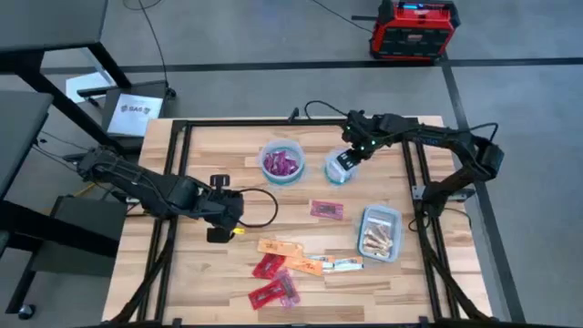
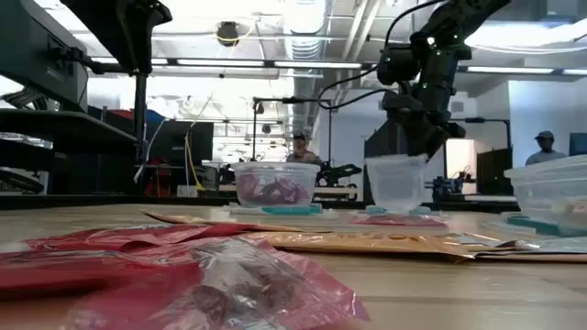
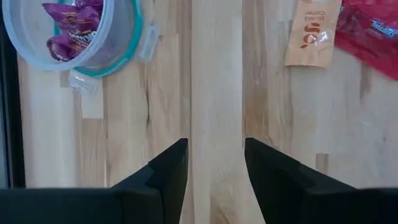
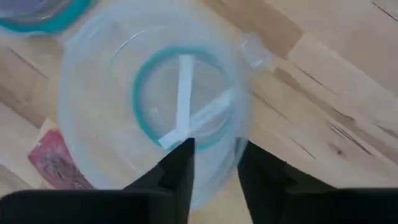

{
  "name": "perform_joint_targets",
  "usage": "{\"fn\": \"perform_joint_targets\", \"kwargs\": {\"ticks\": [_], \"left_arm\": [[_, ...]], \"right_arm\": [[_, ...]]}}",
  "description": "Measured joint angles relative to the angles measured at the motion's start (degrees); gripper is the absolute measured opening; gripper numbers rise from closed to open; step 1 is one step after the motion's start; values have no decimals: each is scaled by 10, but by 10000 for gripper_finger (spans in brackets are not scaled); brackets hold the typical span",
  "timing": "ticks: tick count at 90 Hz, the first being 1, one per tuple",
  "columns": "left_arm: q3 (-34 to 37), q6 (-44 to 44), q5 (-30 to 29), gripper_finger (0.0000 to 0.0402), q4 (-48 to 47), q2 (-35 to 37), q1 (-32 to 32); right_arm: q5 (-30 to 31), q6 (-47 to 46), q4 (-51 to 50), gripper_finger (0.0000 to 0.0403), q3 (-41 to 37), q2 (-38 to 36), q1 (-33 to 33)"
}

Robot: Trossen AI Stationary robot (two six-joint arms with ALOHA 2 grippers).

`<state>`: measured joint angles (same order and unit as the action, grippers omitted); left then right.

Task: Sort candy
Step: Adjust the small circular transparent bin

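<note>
The right gripper (image 1: 344, 164), fingers parted and empty, hovers over the empty round bowl (image 1: 339, 168) near the table's far edge. Descending risks tipping it. The candy (image 1: 278, 273) lies near the front edge. The left gripper (image 1: 219, 234) waits open.

A wooden counter (image 1: 200, 273) carries two clear round bowls with bluish rims (image 1: 283, 164), (image 1: 341, 167), set side by side, and a clear rectangular tub (image 1: 379, 233) nearer its right edge; a red case (image 1: 412, 29) sits on the floor beyond.
</note>
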<state>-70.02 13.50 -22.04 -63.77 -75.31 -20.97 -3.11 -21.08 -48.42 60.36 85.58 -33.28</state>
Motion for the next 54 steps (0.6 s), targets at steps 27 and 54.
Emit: {"fn": "perform_joint_targets", "kwargs": {"ticks": [27,54], "left_arm": [[0,0,2,143,2,0,0],[0,-6,2,143,4,0,0]], "right_arm": [[0,66,-68,179,25,-15,7],[3,39,-140,181,47,-126,157]]}}
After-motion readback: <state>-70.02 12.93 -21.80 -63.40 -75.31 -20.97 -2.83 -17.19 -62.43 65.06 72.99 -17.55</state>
